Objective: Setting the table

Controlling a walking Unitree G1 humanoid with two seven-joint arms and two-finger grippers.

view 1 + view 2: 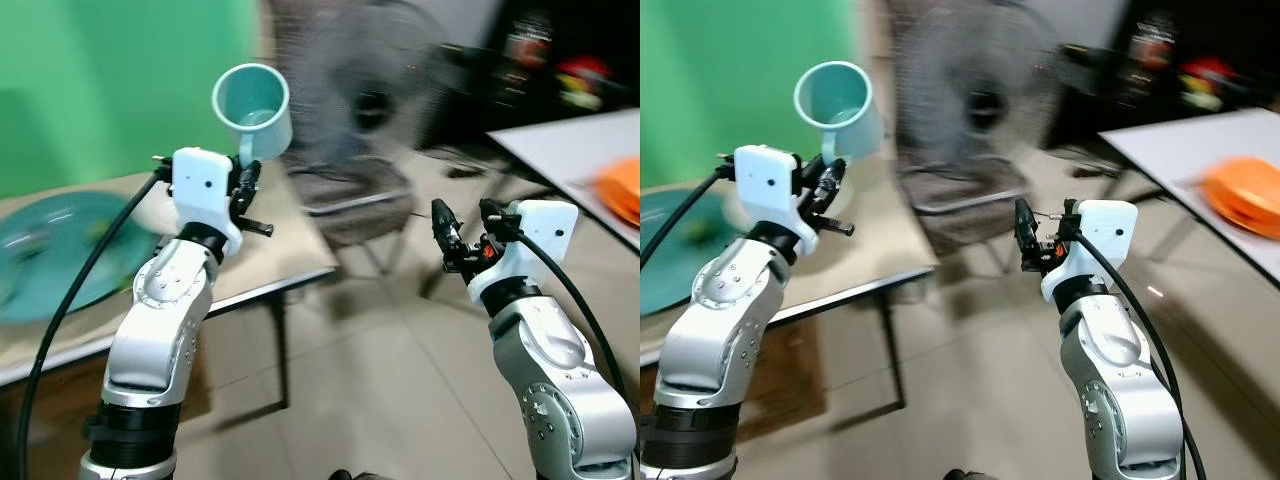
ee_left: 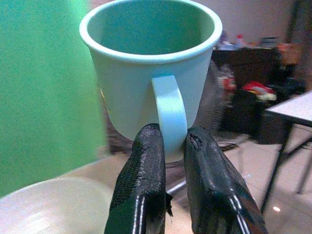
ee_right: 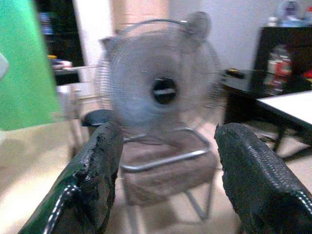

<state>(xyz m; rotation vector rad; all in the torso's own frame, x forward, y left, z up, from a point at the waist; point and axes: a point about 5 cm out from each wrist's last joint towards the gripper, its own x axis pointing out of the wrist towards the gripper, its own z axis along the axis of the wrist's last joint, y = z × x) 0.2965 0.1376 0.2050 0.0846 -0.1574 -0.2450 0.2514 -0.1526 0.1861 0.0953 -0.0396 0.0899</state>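
Observation:
A light teal mug (image 1: 253, 108) is held up in the air by its handle (image 2: 168, 117), with my left gripper (image 2: 169, 146) shut on that handle above the beige table (image 1: 262, 262). On that table's left part lies a large teal plate (image 1: 60, 250). Over the floor on the right, my right gripper (image 1: 463, 232) is raised and open, with nothing between its fingers (image 3: 100, 165).
A big floor fan (image 1: 360, 100) sits on a chair (image 1: 350, 205) just past the beige table's corner. A white table (image 1: 575, 150) at the right carries an orange object (image 1: 622, 188). A green wall (image 1: 110, 80) is behind. Tiled floor (image 1: 380, 390) lies between the tables.

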